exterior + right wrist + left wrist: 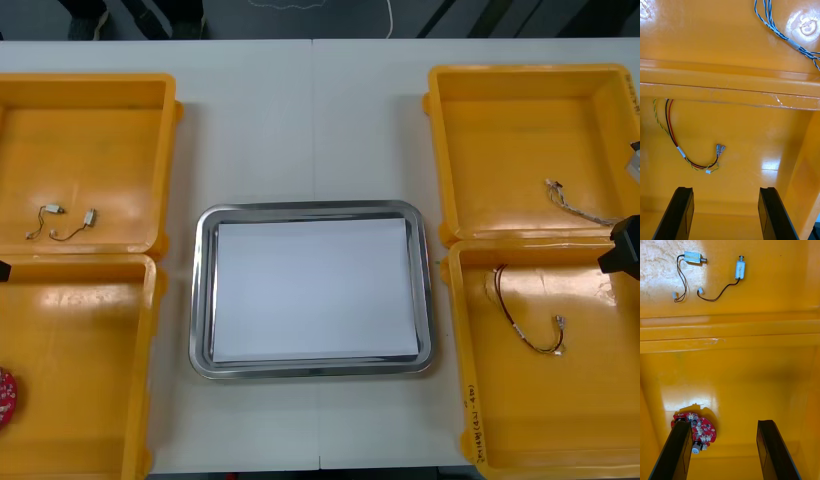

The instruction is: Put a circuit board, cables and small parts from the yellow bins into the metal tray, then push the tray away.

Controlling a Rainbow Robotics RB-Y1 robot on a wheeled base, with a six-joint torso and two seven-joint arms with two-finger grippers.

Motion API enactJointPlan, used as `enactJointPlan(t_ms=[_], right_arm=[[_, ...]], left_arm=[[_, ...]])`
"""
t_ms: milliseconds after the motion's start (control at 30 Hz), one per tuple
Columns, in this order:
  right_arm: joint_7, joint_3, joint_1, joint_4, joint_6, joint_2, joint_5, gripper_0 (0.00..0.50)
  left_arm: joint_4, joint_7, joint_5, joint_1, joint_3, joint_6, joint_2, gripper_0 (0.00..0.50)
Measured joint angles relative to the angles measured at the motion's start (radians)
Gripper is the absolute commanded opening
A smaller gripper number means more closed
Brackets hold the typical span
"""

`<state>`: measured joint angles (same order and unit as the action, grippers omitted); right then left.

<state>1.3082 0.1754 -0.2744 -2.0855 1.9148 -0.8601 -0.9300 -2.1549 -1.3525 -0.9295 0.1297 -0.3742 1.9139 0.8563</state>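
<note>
Right gripper [724, 191] is hanging over the lower right yellow bin [560, 420], its black fingers standing wide apart and gripping nothing. A red, yellow and black cable [677, 146] is lying curled on that bin's floor, ahead of the fingers and apart from them. The upper right yellow bin [520, 130] is holding a twisted blue and white cable [575, 203].

Left gripper [724, 423] is hovering over the lower left yellow bin [80, 380], likewise spread open and empty. A round red circuit board [696, 427] is lying on the bin floor close by one finger, at the front view's lower left edge. In the upper left yellow bin [90, 150] two small metal parts [60, 222] with thin dark wires are resting side by side.

The metal tray [203, 300], white inside, is sitting at the centre of the light table [300, 130] between the bins, holding nothing.
</note>
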Motion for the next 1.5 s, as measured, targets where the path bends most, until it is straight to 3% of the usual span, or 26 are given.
enactJointPlan(t_ms=[1500], right_arm=[[0.0,0.0,0.0,0.0,0.0,0.0,0.0,0.5]], left_arm=[[0.0,0.0,0.0,0.0,0.0,0.0,0.0,0.5]])
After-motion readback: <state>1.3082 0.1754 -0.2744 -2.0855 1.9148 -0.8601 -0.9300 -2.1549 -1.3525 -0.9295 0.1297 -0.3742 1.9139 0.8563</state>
